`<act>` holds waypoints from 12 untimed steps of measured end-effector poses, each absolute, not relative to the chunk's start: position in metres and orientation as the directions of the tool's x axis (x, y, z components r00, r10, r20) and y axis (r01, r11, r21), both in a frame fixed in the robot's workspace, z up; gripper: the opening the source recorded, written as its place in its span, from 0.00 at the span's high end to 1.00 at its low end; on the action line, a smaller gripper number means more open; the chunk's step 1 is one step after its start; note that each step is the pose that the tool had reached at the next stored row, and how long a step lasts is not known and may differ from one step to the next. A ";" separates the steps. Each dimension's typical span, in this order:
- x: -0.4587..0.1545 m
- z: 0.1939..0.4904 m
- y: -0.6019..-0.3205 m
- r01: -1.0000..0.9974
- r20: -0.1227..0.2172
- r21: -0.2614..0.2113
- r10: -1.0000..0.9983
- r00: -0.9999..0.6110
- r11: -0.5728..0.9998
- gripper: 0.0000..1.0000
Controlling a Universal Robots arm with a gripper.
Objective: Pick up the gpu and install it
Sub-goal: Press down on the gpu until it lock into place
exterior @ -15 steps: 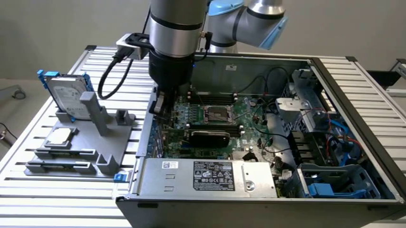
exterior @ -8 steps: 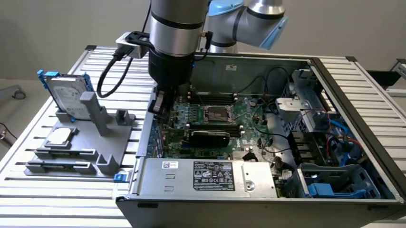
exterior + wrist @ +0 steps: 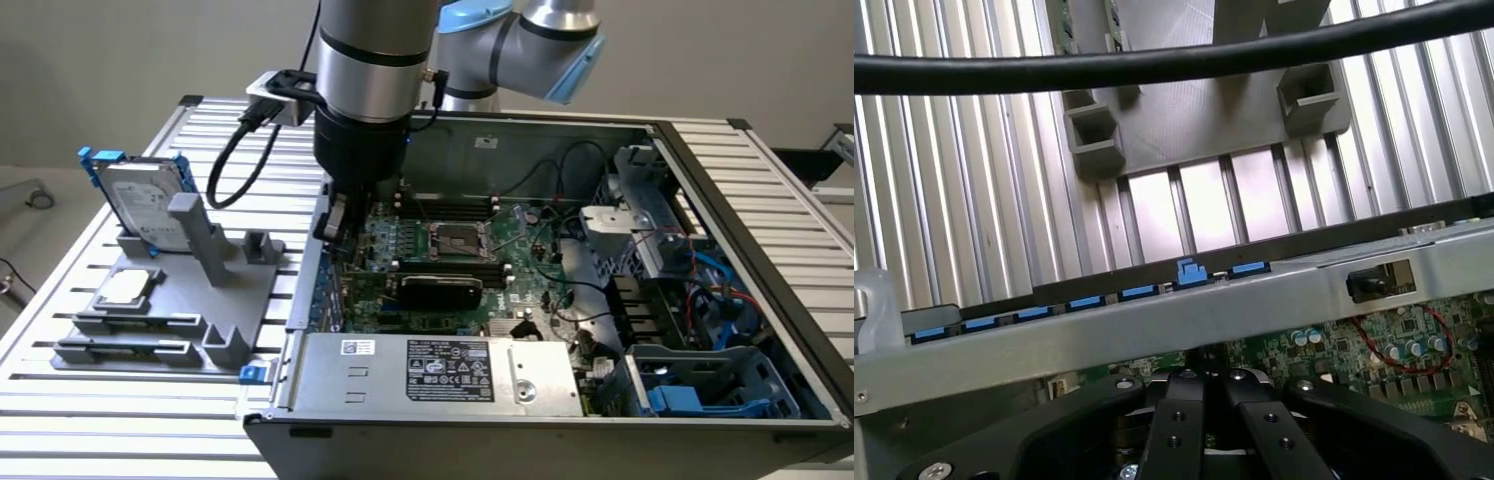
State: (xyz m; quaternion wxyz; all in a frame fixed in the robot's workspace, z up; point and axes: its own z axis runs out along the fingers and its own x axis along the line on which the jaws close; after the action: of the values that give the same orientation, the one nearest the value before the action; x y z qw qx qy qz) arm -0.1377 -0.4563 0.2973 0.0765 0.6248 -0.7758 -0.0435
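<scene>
This is a robotics lab or test bench. A ribbed aluminium-profile table [image 3: 120, 400] carries an open grey desktop computer case [image 3: 747, 200] with its green motherboard [image 3: 441, 250] exposed below the gripper, and beside the gripper stands a grey moulded parts fixture [image 3: 200, 300], against plain pale walls.

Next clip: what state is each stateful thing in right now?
end effector: shut, lowered inside the case
gpu: on the motherboard, seating unclear
computer case: side open
hard drive: upright in the grey stand
chip: lying flat on the stand
</scene>
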 end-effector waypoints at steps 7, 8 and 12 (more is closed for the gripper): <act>-0.137 0.296 -0.456 -0.962 0.064 0.164 -0.976 -0.209 0.217 0.89; -0.136 0.297 -0.456 -0.962 0.064 0.164 -0.976 -0.210 0.218 0.89; -0.128 0.301 -0.456 -0.962 0.064 0.164 -0.976 -0.210 0.217 0.89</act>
State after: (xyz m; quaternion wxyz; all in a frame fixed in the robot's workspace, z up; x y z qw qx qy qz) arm -0.1281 -0.4563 0.3013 0.0767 0.6240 -0.7764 -0.0442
